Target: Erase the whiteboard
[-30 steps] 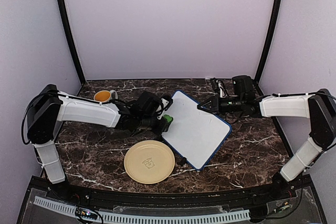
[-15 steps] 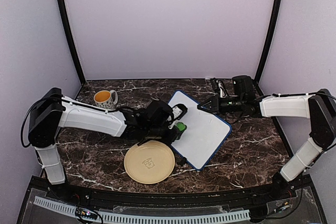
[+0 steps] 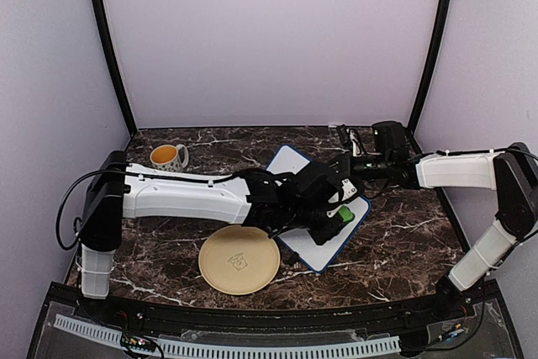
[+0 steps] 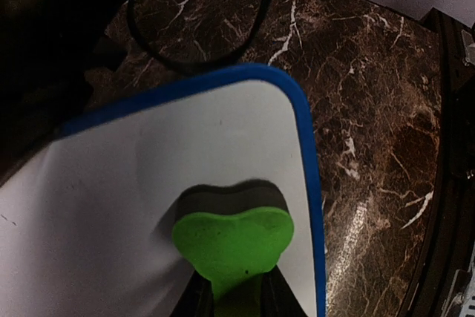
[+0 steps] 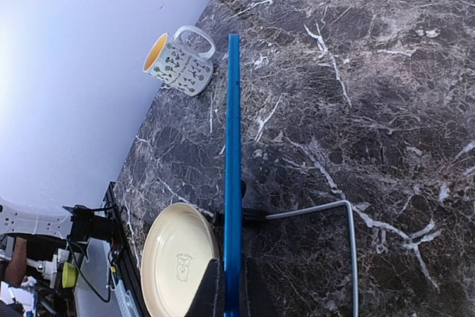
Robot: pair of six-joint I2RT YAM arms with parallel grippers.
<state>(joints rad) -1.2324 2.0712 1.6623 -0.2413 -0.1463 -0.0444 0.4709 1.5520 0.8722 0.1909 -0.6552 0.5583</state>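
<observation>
The whiteboard (image 3: 291, 163) lies tilted at the table's middle right, white with a blue frame, and shows a few small dark marks. My left gripper (image 3: 334, 213) reaches across it and is shut on a green eraser (image 3: 345, 214) near the board's right corner. In the left wrist view the eraser (image 4: 232, 237) presses on the white surface (image 4: 148, 146), close to the rounded blue corner, with my gripper (image 4: 234, 298) closed on its stem. My right gripper (image 3: 340, 166) is shut on the board's far edge. The right wrist view shows that edge (image 5: 233, 146) end-on between the gripper (image 5: 231, 291) jaws.
A pale-yellow plate (image 3: 239, 260) sits in front of the board's near-left side, also in the right wrist view (image 5: 178, 261). A patterned mug (image 3: 167, 155) stands at the back left. A thin metal rod (image 5: 349, 243) lies by the board. Cables (image 3: 346, 136) lie at the back right.
My left gripper has swept the green eraser rightward across the board, from its left edge to near its right corner. The right arm and the board have stayed still.
</observation>
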